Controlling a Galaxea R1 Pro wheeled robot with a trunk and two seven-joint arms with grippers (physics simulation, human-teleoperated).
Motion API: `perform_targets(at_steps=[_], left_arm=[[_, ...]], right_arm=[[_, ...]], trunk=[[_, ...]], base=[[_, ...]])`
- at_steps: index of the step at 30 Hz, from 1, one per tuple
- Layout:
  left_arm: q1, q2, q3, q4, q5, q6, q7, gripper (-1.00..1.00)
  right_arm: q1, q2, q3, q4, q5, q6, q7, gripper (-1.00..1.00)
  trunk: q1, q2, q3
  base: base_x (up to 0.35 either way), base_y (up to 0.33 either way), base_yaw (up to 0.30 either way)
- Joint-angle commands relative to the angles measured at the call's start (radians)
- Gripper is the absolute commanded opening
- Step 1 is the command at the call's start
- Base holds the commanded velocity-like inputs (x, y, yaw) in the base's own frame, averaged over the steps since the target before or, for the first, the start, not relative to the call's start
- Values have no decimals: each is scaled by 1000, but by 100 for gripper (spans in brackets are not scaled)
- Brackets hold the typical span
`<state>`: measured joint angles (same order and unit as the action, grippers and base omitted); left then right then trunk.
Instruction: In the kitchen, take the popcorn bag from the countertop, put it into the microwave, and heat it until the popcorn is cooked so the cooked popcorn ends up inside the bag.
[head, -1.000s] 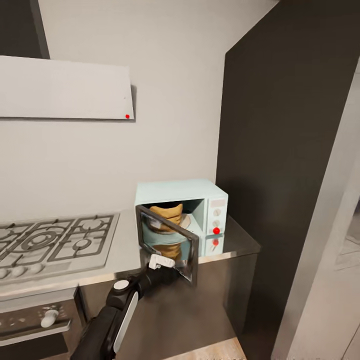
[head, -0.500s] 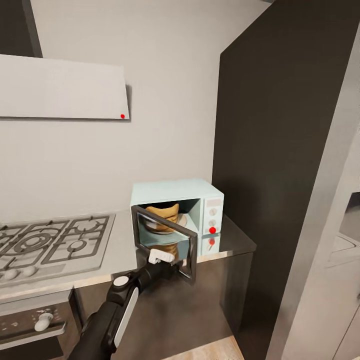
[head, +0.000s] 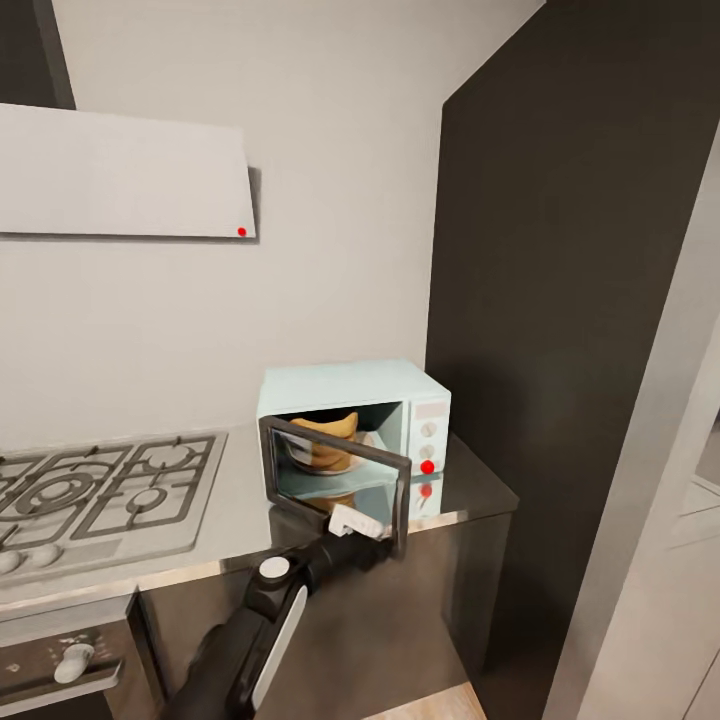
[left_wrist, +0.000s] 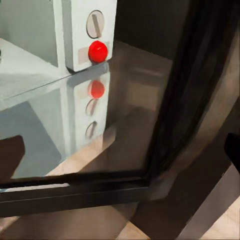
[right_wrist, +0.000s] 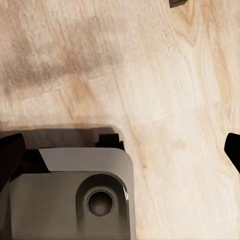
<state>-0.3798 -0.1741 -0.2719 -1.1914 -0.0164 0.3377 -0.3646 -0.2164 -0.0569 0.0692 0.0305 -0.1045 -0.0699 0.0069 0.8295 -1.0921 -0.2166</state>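
The pale blue microwave (head: 345, 385) stands on the grey countertop (head: 475, 490) against the dark tall cabinet. Its dark glass door (head: 335, 470) is hinged on the left and stands partly open. Inside, the tan popcorn bag (head: 325, 440) sits upright, seen over and through the door. My left gripper (head: 362, 525) is low against the door's free edge, on its outer side. In the left wrist view the left gripper (left_wrist: 120, 155) is open, with the door glass (left_wrist: 75, 130) right in front and the microwave's red dot (left_wrist: 98, 51) beyond. My right gripper (right_wrist: 120, 150) hangs open over wood floor.
A steel gas hob (head: 100, 490) lies left of the microwave, with a white extractor hood (head: 120, 175) above and a black-fronted oven (head: 60, 665) below. The tall dark cabinet (head: 570, 300) walls off the right side. The robot's base (right_wrist: 70, 195) shows beneath the right gripper.
The microwave door has swung further toward shut, with my left gripper following its free edge to the right. The head view has shifted slightly.
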Motion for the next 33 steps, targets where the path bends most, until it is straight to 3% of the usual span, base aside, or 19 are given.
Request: perform_targets(at_steps=[1,7,12,33], left_arm=[[-1,0,-4,-3,-2,6,4,100],[-1,0,-8,-6,2,6,13,100],[-1,0,-38,-5,4,5,14,100],[-1,0,-41,-4,4,4,13,100]], right_arm=[[-1,0,8,3,-10,-7,1,100],[-1,1,8,3,-10,-7,1,100],[-1,2,9,3,-8,-7,1,100],[-1,3,9,2,-8,-7,1,100]], trunk=[[0,-1,-1],[0,-1,-1],[0,-1,-1],[0,-1,-1]], base=[[0,0,0],[77,0,0],[306,0,0],[298,0,0]])
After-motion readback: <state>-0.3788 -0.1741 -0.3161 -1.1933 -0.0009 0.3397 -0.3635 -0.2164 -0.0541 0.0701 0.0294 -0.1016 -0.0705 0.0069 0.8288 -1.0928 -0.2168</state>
